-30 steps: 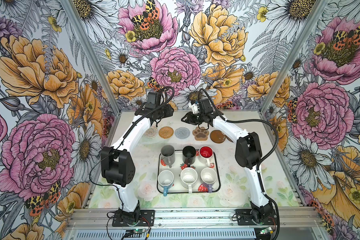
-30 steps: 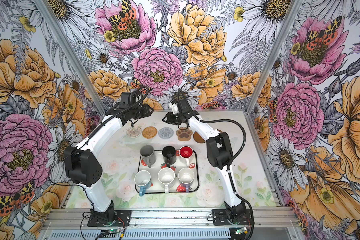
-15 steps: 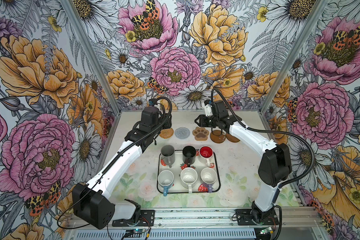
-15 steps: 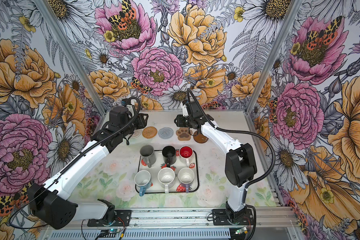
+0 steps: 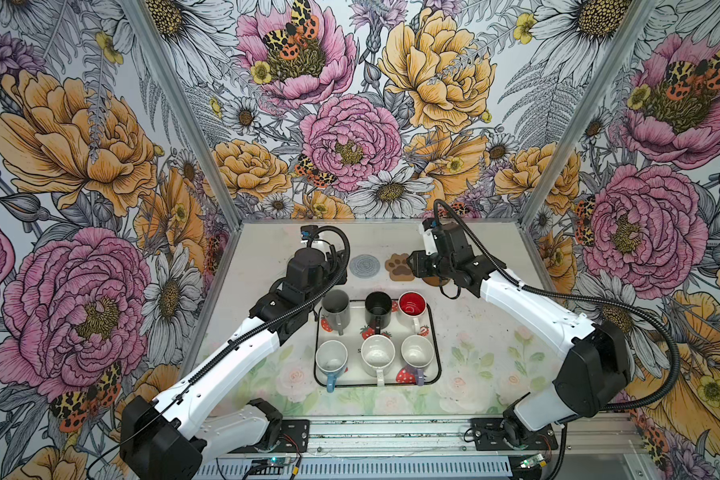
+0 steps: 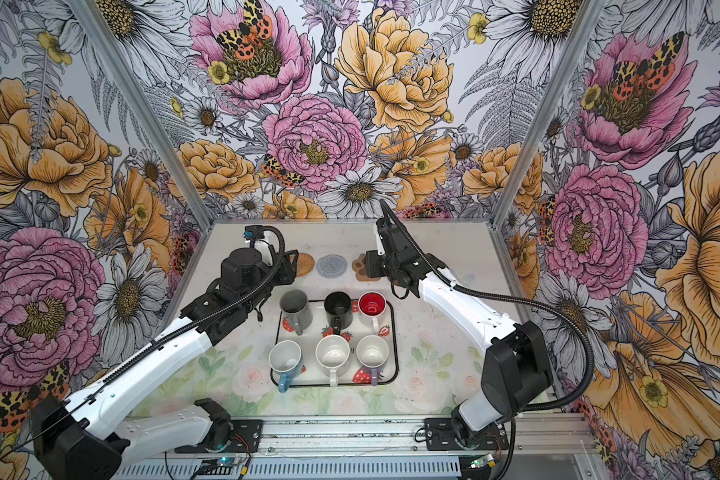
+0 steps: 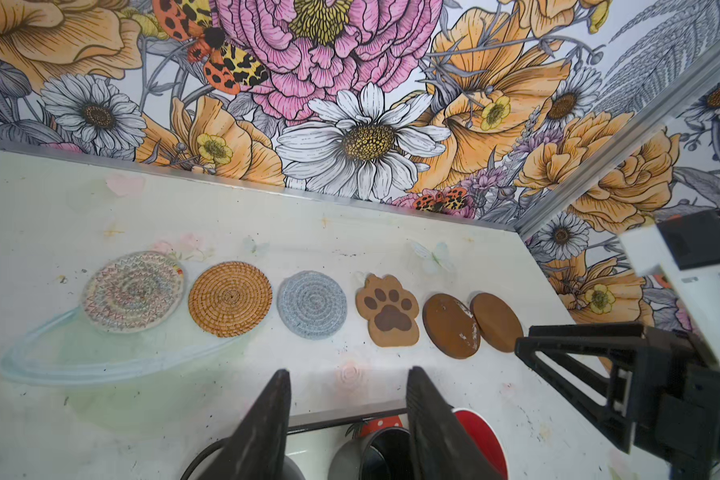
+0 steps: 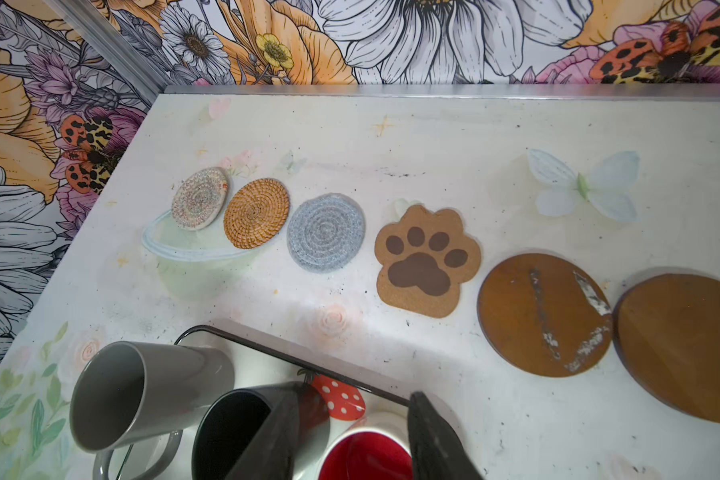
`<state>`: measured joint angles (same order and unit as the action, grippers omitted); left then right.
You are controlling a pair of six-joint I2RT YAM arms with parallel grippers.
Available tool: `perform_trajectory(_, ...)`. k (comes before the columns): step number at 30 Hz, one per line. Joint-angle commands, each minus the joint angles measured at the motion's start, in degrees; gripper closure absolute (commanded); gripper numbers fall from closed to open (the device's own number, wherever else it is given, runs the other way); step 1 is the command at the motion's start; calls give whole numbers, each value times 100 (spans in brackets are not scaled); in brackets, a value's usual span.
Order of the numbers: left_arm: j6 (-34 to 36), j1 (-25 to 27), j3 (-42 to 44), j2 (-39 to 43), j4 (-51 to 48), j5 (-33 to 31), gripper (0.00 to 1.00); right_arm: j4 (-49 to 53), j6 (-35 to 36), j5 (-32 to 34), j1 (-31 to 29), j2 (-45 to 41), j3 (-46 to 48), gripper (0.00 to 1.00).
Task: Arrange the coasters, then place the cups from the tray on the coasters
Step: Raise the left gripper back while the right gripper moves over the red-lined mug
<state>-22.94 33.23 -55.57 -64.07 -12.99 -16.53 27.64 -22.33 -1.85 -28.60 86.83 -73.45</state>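
So, both of yours are released: left gripper and right gripper have jaws spread with nothing between them, hovering near the upper edge of the tray. All six cups sit in it, lower centre of both top views. Coasters lie in one row just above, partly hidden behind the arms; the two plain brown ones touch.

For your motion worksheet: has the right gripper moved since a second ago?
Yes. The right gripper has shifted toward the near side, closer to the tray.
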Motion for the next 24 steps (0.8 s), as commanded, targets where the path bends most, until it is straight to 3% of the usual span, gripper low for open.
perform_trajectory(1, 184, 25, 84, 72, 511, -289, 53, -57, 97, 314, -41, -382, 119, 50)
perform_trajectory(9, 369, 78, 193, 120, 425, -553, 52, -27, 119, 11, -49, -850, 430, 45)
perform_trajectory(24, 534, 83, 547, 579, 431, -913, 48, 1174, 50, -52, -84, -1743, 793, 45)
